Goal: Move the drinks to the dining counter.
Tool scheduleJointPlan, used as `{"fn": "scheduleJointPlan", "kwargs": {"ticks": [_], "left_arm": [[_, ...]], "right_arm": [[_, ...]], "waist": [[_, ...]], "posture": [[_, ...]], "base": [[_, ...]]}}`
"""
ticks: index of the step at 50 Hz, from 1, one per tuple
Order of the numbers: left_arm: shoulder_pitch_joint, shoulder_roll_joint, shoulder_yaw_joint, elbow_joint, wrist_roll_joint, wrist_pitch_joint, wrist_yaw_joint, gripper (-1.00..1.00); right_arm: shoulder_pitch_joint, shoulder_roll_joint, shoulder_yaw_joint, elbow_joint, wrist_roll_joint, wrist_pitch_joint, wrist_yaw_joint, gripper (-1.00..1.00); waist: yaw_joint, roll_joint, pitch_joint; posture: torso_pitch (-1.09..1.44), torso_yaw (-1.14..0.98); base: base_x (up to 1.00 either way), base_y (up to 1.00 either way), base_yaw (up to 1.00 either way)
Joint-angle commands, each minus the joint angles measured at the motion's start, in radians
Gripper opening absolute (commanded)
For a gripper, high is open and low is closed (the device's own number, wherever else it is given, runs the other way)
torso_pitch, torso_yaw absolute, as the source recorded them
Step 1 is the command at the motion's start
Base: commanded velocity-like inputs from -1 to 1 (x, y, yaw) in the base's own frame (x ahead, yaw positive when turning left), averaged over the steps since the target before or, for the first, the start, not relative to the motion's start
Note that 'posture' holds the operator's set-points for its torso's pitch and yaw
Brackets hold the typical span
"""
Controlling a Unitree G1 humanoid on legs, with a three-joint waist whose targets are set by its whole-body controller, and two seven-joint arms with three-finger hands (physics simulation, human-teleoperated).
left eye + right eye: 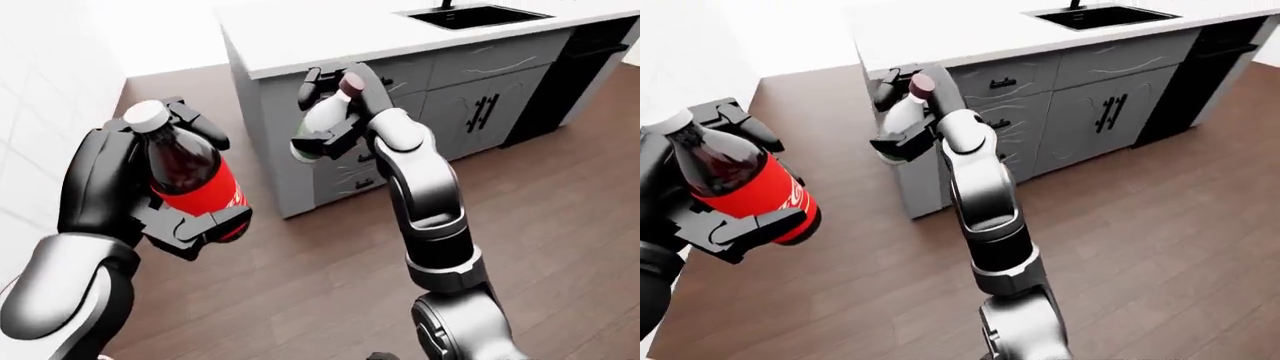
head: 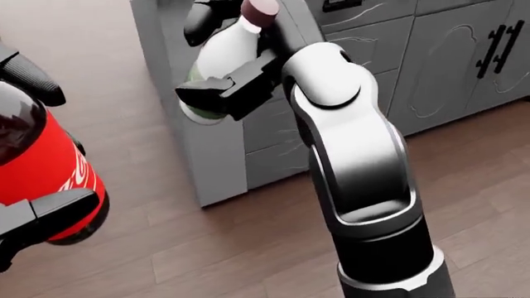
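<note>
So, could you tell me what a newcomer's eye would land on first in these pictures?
Most striking is the red-labelled cola bottle, gripped in the left hand at the left of the left-eye view. Next comes the pale bottle with a maroon cap, held up in the right hand against the grey cabinet island, whose white top holds a black sink.

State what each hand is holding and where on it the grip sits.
Left hand grips the cola bottle around its red-labelled body. Right hand grips the pale bottle around its body, below the dark cap.
</note>
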Motion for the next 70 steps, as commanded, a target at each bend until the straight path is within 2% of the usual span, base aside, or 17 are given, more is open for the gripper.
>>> {"fn": "scheduleJointPlan", "kwargs": {"ticks": [1, 13, 16, 18, 22, 26, 29, 32, 34, 36, 40, 60, 64, 66, 67, 68, 70], "left_arm": [[-0.015, 0.004, -0.002, -0.011, 0.010, -0.038, 0.003, -1.00], [0.015, -0.001, -0.007, -0.011, 0.019, -0.066, -0.004, -1.00], [0.030, 0.002, -0.006, -0.011, 0.013, -0.081, 0.000, -1.00], [0.028, 0.007, -0.002, -0.011, 0.000, -0.078, 0.009, -1.00], [0.044, 0.009, -0.008, -0.011, -0.008, -0.095, 0.019, -1.00], [0.049, 0.007, -0.009, -0.011, 0.001, -0.099, 0.011, -1.00], [0.051, 0.009, -0.005, -0.011, -0.002, -0.101, 0.010, -1.00], [0.050, 0.014, 0.000, -0.011, -0.015, -0.100, 0.018, -1.00], [0.050, 0.017, 0.003, -0.011, -0.023, -0.100, 0.022, -1.00], [0.047, 0.025, 0.010, -0.011, -0.043, -0.098, 0.033, -1.00], [0.041, 0.053, 0.027, -0.011, -0.118, -0.096, 0.084, -1.00], [0.047, 0.081, 0.041, -0.011, -0.186, -0.106, 0.132, -1.00], [0.037, 0.088, 0.048, -0.011, -0.209, -0.096, 0.148, -1.00], [0.029, 0.091, 0.050, -0.011, -0.217, -0.090, 0.152, -1.00], [0.026, 0.091, 0.049, -0.011, -0.215, -0.087, 0.151, -1.00], [0.023, 0.087, 0.042, -0.011, -0.205, -0.084, 0.148, -1.00], [0.006, 0.078, 0.038, -0.011, -0.188, -0.067, 0.136, -1.00]], "right_arm": [[-0.034, -0.007, -0.010, -0.037, -0.001, -0.040, -0.012, -1.00], [-0.024, -0.003, -0.003, -0.032, -0.005, -0.051, -0.010, -1.00], [-0.022, -0.001, -0.003, -0.036, -0.007, -0.048, -0.010, -1.00], [-0.021, -0.001, -0.002, -0.037, -0.009, -0.049, -0.008, -1.00], [-0.014, 0.001, 0.001, -0.027, -0.013, -0.064, -0.007, -1.00], [-0.010, 0.002, 0.002, -0.031, -0.019, -0.063, -0.003, -1.00], [-0.004, 0.005, 0.003, -0.033, -0.022, -0.066, -0.001, -1.00], [-0.006, 0.007, 0.002, -0.037, -0.024, -0.064, 0.001, -1.00], [-0.005, 0.006, 0.002, -0.037, -0.024, -0.067, 0.003, -1.00], [-0.004, 0.005, 0.005, -0.049, -0.027, -0.064, 0.008, -1.00], [0.004, 0.003, 0.010, -0.069, -0.033, -0.066, 0.024, -1.00], [0.020, 0.006, 0.013, -0.109, -0.046, -0.059, 0.049, -1.00], [0.024, 0.003, 0.009, -0.119, -0.050, -0.057, 0.054, -1.00], [0.024, 0.001, 0.007, -0.124, -0.052, -0.049, 0.053, -1.00], [0.025, -0.001, 0.005, -0.131, -0.051, -0.044, 0.056, -1.00], [0.027, -0.003, 0.003, -0.138, -0.049, -0.041, 0.058, -1.00], [0.027, -0.010, -0.002, -0.150, -0.046, -0.034, 0.060, -1.00]], "waist": [[-0.004, 0.016, -0.020], [0.012, -0.035, -0.021], [0.014, -0.082, -0.020], [0.019, -0.152, -0.029], [-0.004, -0.110, -0.026], [0.024, -0.063, 0.032], [0.066, 0.026, 0.005], [0.065, 0.006, -0.022], [0.049, -0.094, -0.035], [0.015, -0.153, 0.000], [-0.012, -0.094, -0.013], [0.031, -0.014, -0.005], [0.017, -0.039, -0.007], [0.027, -0.096, 0.025], [0.029, -0.088, 0.030], [0.030, -0.115, 0.011], [0.013, -0.082, 0.007]], "posture": [[0.00, 0.00], [0.00, 0.00], [0.00, 0.00], [0.00, 0.00], [0.00, 0.00], [0.00, 0.00], [0.00, 0.00], [0.00, 0.00], [0.00, 0.00], [0.00, 0.00], [0.00, 0.00], [0.00, 0.00], [0.00, 0.00], [0.00, 0.00], [0.00, 0.00], [0.00, 0.00], [0.00, 0.00]], "base": [[0.00, -1.00, 0.00], [0.00, -1.00, 0.00], [0.00, -1.00, 0.00], [0.00, -1.00, 0.00], [0.13, -1.00, 0.00], [0.52, -1.00, 0.00], [0.56, -0.97, 0.00], [0.51, -0.67, 0.00], [0.10, -0.07, 0.00], [0.00, 0.00, 0.00], [0.00, 0.07, 0.00], [0.00, 0.03, 0.95], [0.00, 0.17, 0.72], [0.00, 0.11, 0.00], [0.00, 0.00, 0.00], [0.00, 0.00, 0.00], [0.00, 0.00, 0.00]]}}
